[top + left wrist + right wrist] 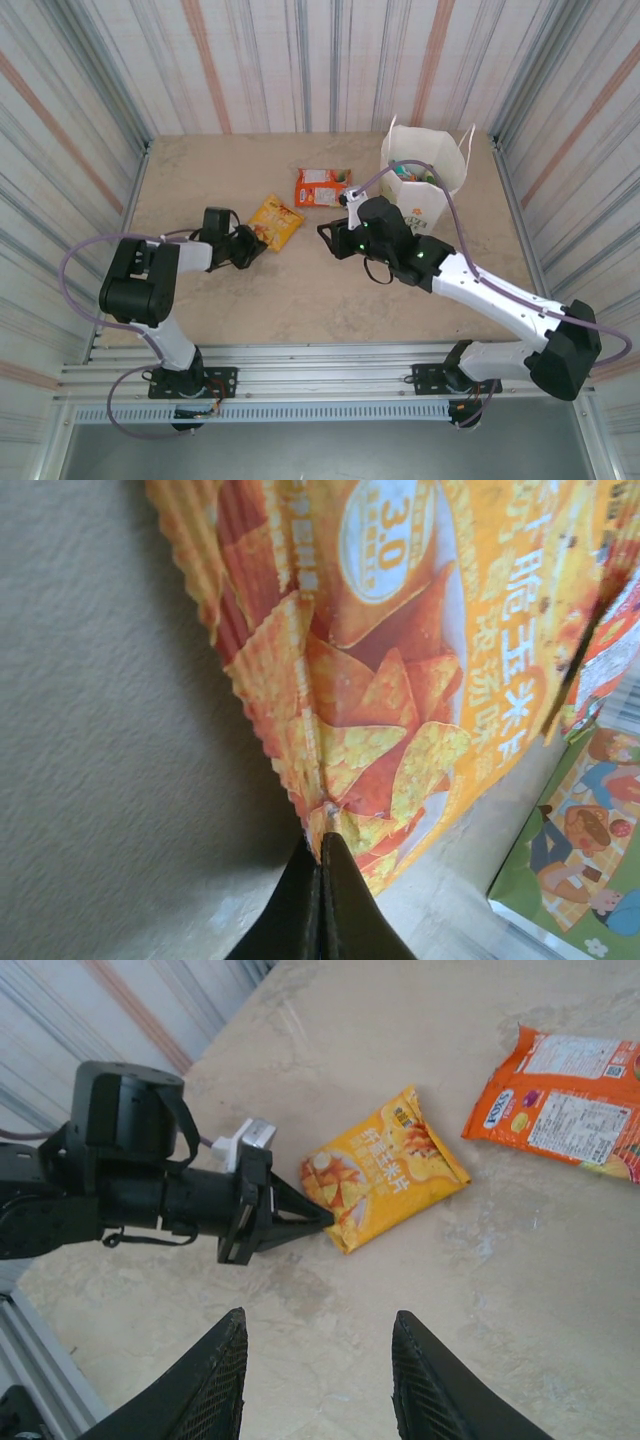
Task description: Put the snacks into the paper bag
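A yellow-orange snack packet (pixel 275 222) lies flat on the table left of centre. My left gripper (pixel 262 241) is shut on its near crimped edge, and the left wrist view shows the fingertips (pixel 322 842) pinching the seal of that packet (pixel 400 680). An orange-red packet (pixel 322 187) lies farther back, toward the white paper bag (pixel 425 185), which stands upright at the back right with green packets (pixel 413 172) showing inside. My right gripper (pixel 325 237) hovers open and empty over bare table, right of the yellow-orange packet (pixel 385 1170). Its fingers (pixel 225 1380) frame bare table.
Striped walls enclose the table on three sides. The bag's cartoon-printed side (pixel 585 850) stands just beyond the held packet. The orange-red packet (pixel 565 1110) lies label side up. The right arm (pixel 480 290) stretches diagonally across the right half of the table (pixel 200 175).
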